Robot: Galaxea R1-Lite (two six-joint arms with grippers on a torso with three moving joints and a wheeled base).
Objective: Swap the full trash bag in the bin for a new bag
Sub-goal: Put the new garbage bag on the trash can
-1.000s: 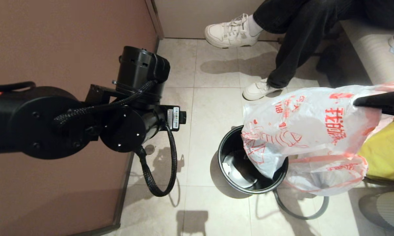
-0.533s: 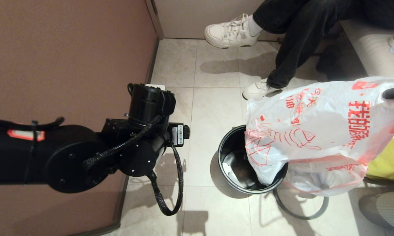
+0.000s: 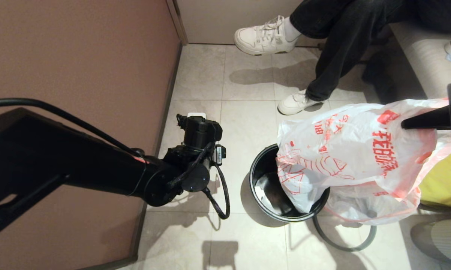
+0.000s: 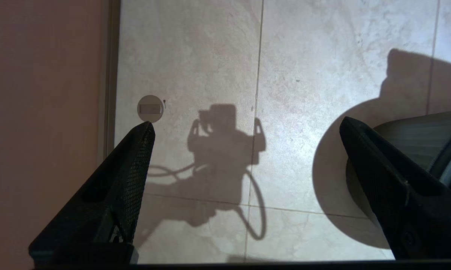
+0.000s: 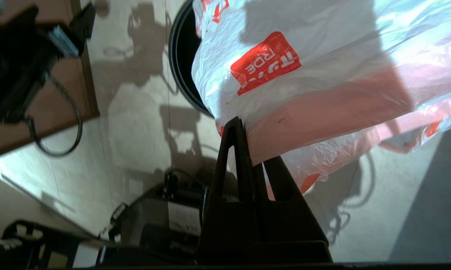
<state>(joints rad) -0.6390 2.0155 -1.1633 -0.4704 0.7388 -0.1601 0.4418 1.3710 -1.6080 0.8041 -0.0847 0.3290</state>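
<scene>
The bin (image 3: 262, 180), a round dark tub, stands on the tiled floor; its grey hoop (image 3: 341, 249) lies on the floor beside it. My right gripper (image 3: 403, 123) (image 5: 247, 142) is shut on the pink edge of the new bag (image 3: 360, 150) (image 5: 322, 75), which hangs slanted with its lower end inside the bin. The full trash bag (image 3: 375, 206) lies bulging on the floor to the bin's right, partly under the new bag. My left gripper (image 4: 246, 123) is open above bare tile, just left of the bin (image 4: 427, 123).
A brown wall (image 3: 79, 56) runs close on the left. A seated person's white shoes (image 3: 264, 35) (image 3: 294, 103) and dark legs are beyond the bin. A yellow object (image 3: 442, 176) sits at the right edge. A round floor plate (image 4: 150, 108) lies by the wall.
My left arm has dropped almost straight down toward the floor left of the bin. The held bag swung right and back a little; its end stays in the bin.
</scene>
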